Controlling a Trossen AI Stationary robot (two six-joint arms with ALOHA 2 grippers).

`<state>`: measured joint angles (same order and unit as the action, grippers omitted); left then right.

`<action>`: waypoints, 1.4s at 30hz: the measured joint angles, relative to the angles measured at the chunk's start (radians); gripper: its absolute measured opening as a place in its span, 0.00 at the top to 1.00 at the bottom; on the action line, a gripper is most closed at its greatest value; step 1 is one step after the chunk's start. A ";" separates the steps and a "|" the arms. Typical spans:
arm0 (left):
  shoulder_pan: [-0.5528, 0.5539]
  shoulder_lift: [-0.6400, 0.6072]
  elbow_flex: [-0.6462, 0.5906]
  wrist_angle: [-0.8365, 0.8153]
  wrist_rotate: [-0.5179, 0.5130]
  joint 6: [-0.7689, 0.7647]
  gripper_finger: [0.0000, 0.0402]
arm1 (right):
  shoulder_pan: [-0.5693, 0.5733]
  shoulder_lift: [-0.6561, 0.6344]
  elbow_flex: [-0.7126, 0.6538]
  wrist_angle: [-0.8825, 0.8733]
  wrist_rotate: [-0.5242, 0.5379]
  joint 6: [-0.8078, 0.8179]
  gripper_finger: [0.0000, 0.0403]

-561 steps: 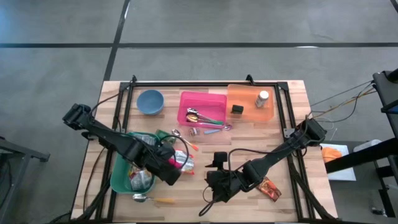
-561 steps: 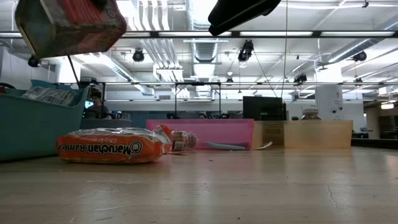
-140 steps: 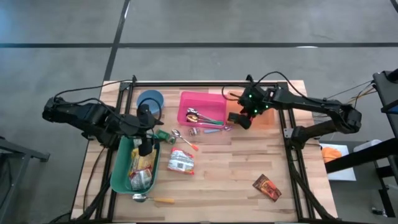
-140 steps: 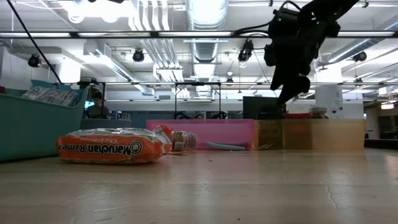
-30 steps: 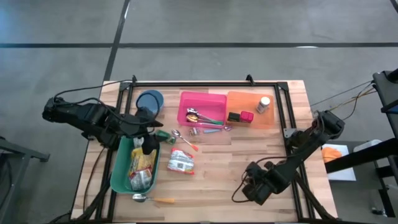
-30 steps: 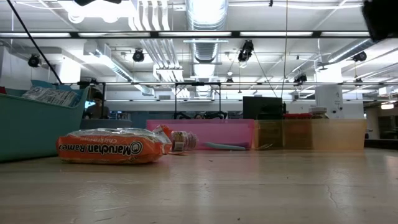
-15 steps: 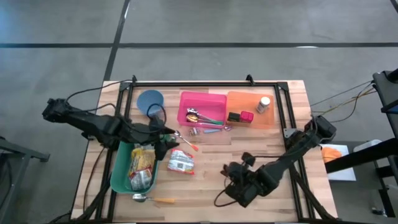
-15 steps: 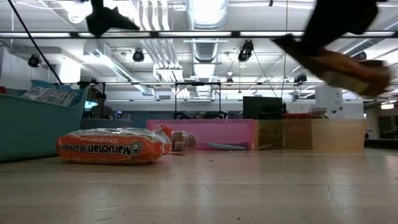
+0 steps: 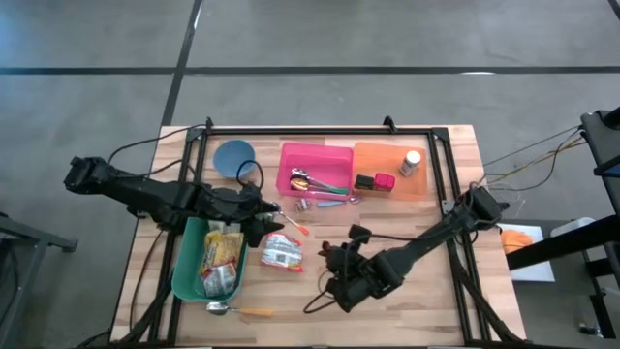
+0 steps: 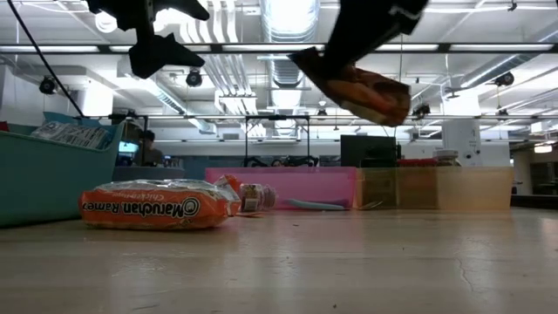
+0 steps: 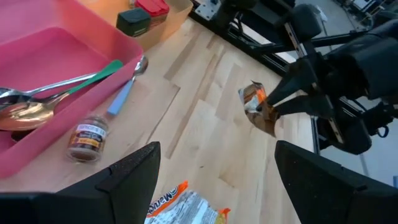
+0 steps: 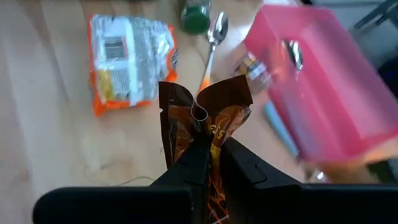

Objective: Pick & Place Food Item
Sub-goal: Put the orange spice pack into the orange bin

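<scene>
My right gripper point(image 12: 208, 152), clamped on the brown snack packet point(image 12: 208, 124), has swung from the desk's front-right toward the ramen pack point(image 9: 282, 252); left gripper point(image 9: 263, 219) gapes empty.

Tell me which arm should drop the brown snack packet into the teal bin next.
Left, after a handover: the right gripper is shut on the brown snack packet, held above the table. The left gripper is open and empty beside the teal bin.
</scene>
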<state>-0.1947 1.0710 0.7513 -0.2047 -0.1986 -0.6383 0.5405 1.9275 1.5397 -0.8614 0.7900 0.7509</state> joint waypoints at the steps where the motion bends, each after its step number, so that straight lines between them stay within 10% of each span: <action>1: 0.000 0.000 0.000 0.000 0.000 0.003 0.21 | -0.010 0.006 0.013 0.002 0.000 -0.025 0.95; 36: -0.026 0.310 0.146 0.190 0.043 0.010 0.21 | -0.125 0.020 0.155 0.138 0.048 -0.310 0.95; 42: -0.026 0.301 0.144 0.185 0.035 0.013 0.39 | -0.125 0.020 0.158 0.139 0.050 -0.317 0.95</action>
<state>-0.2211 1.3719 0.8955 -0.0199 -0.1638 -0.6256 0.4156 1.9480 1.6974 -0.7224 0.8402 0.4339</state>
